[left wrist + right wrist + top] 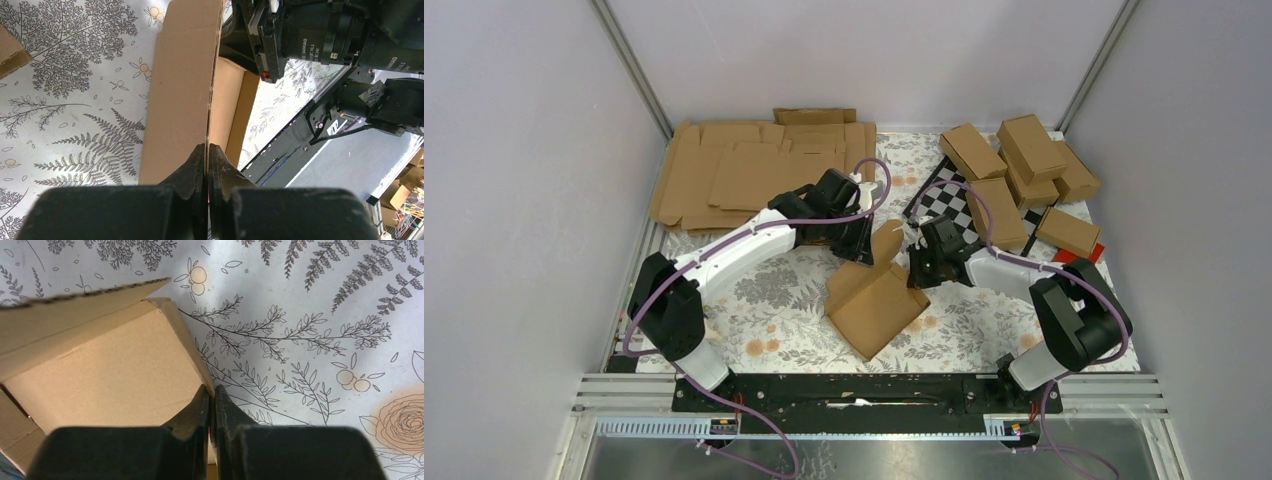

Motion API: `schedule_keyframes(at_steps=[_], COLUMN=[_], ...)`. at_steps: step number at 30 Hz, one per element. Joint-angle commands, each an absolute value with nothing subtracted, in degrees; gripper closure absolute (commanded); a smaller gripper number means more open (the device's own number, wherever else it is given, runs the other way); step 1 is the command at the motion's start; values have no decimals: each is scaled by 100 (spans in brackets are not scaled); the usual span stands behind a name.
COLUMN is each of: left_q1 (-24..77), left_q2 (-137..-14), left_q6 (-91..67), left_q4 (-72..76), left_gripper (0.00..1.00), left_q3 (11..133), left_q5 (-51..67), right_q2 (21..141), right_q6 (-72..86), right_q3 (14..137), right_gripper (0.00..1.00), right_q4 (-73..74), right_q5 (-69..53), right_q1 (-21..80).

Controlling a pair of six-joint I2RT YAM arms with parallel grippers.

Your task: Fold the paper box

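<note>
Since the paper box [879, 305] sits half-raised mid-table, nearer the near edge than the far, the step in hand seems to be squaring its walls. Both claws would do best to swing with the crease rather than pull apart. The left gripper [206, 152] is closed tight on a thin upright panel edge, the right gripper [211, 397] on a side wall's rim. Only the wrist views show these pinches; only the overhead shows flat blanks [754, 175] at the far-left corner and finished cartons [1024, 170] at the far-right.
</note>
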State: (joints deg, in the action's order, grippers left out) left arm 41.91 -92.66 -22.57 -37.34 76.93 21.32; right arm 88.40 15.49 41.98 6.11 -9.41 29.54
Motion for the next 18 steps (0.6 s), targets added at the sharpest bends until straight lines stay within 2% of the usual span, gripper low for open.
schedule_keyframes(at_steps=[1,8,13,15,18], left_q1=[4236,4226,4170,4164,4168], left_q2=[-9250,-9306,-9382,-9376,-9361], left_q6=[-2305,-2054,-1956,-1878,-1723], left_q4=[-3397,-3709,-3894,-3891,-3917], left_gripper=[100,100,96,93,92], left_q3=[7942,8162,8365,8404,8437], left_q5=[2473,1998,1732,1702,1701], right_q2=[8968,8982,8480,8332,8290], right_q6=[1599,1693,1959,1955,1891], right_q3=[4351,4362,3922,3828,3843], right_gripper=[93,94,83,71,64], right_q4=[709,859,606,527,532], right_q5=[-343,388,969,945,896], right_q1=[3134,3540,3887,3898,3898])
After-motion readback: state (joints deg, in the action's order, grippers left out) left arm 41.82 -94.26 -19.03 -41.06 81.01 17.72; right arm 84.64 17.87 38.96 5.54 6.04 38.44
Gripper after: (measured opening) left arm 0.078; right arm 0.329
